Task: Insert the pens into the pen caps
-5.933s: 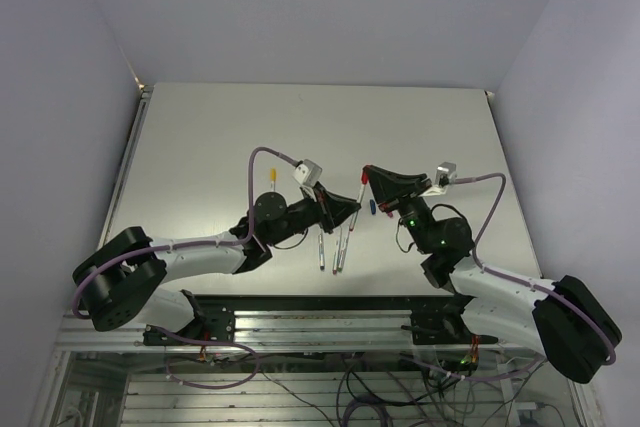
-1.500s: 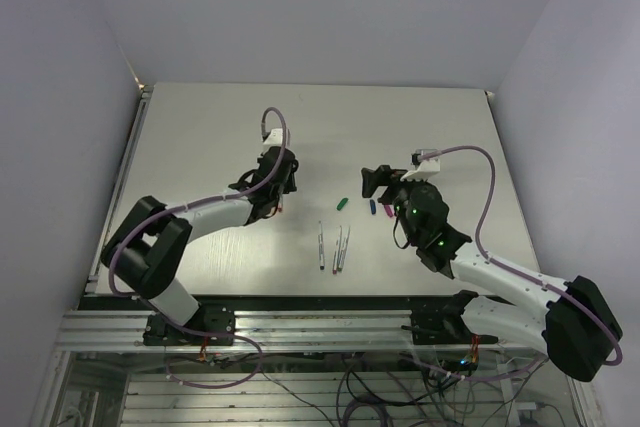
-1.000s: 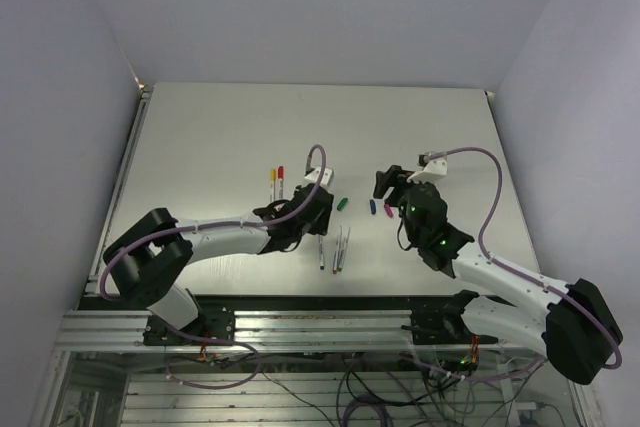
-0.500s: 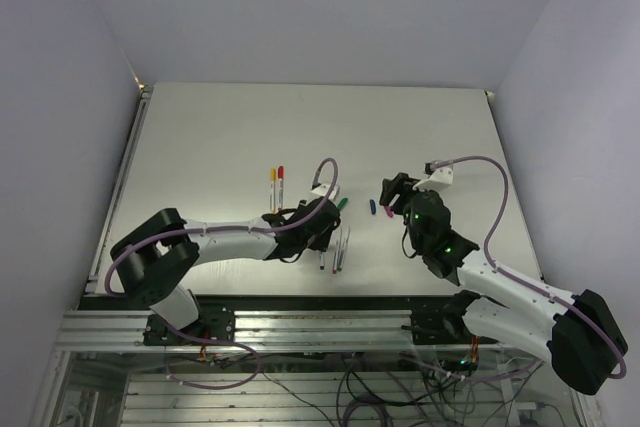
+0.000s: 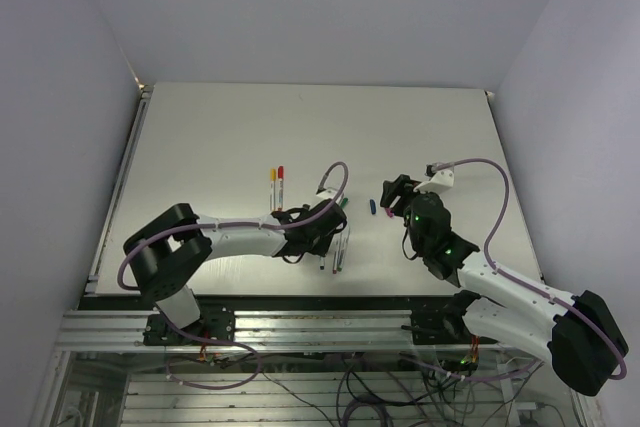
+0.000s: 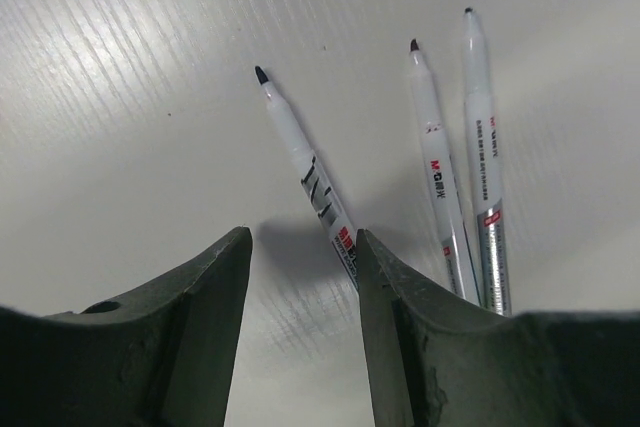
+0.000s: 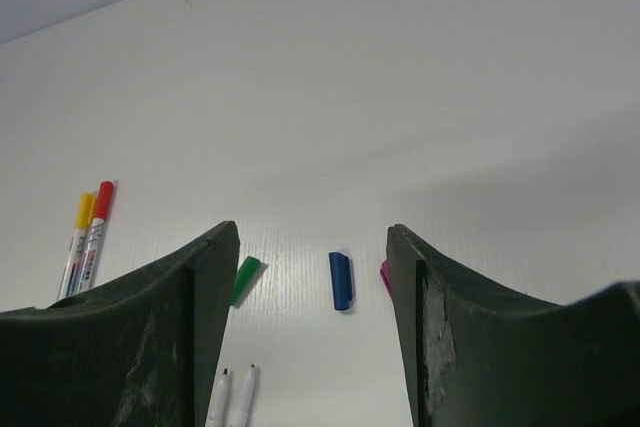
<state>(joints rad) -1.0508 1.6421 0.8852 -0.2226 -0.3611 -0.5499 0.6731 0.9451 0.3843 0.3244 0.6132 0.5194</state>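
Left jaws parted, empty, over three uncapped pens [image 6: 440, 187] on bench [image 6: 150, 97] | right jaws parted, empty | blue cap [image 7: 340, 280] at their 12 o'clock, green cap [image 7: 245, 280] at 11

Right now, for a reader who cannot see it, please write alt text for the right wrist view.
The right gripper hangs open over a white table, its two dark fingers framing a loose blue cap. A green cap lies near it, a magenta cap peeks out from behind one finger, and two capped pens, yellow and red, lie side by side farther off.
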